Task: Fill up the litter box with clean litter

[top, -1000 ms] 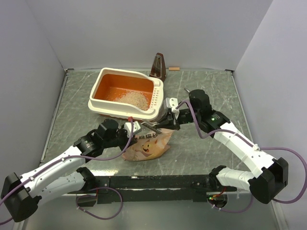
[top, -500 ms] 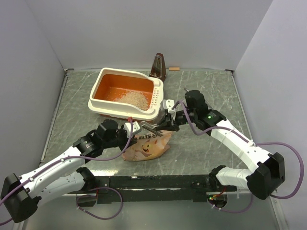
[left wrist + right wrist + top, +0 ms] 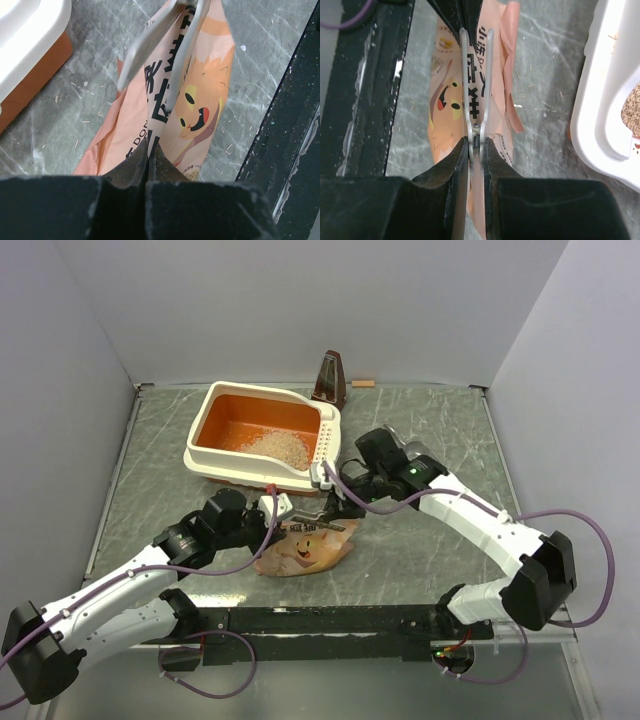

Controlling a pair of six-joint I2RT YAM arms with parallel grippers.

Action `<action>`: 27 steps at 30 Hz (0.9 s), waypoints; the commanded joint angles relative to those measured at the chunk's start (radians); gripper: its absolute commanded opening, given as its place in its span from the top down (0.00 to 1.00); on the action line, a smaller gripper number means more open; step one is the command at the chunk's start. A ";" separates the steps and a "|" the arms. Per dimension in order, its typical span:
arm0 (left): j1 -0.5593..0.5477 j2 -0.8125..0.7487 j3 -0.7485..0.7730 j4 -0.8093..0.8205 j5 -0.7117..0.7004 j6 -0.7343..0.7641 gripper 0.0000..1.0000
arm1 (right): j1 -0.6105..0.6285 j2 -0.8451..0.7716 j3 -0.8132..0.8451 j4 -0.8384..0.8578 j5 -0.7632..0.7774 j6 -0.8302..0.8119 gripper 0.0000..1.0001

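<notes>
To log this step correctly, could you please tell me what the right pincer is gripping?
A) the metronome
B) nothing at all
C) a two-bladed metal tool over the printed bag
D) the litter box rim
C: in the right wrist view the right pincer is shut on a two-bladed metal tool, and the tool's blades reach out over the printed bag.

- Robotics lab test cell, as I read it from my remote station.
- Plain pale walls (image 3: 300, 310) box in the table (image 3: 440, 430) on three sides.
- Left arm (image 3: 130, 585) and right arm (image 3: 480, 525) are bolted to a black rail (image 3: 330, 620); purple cables (image 3: 607, 570) loop loose.
- Metronome (image 3: 330, 380) at the back; litter box (image 3: 250, 468) stands on the table.
</notes>
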 commanded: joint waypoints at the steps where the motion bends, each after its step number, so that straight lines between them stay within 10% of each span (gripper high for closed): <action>1: 0.001 -0.018 0.023 0.046 -0.010 -0.018 0.96 | 0.044 0.054 0.085 -0.148 0.159 -0.094 1.00; 27: 0.002 -0.032 0.018 0.048 -0.038 -0.023 0.95 | 0.165 0.109 0.106 -0.223 0.372 -0.119 1.00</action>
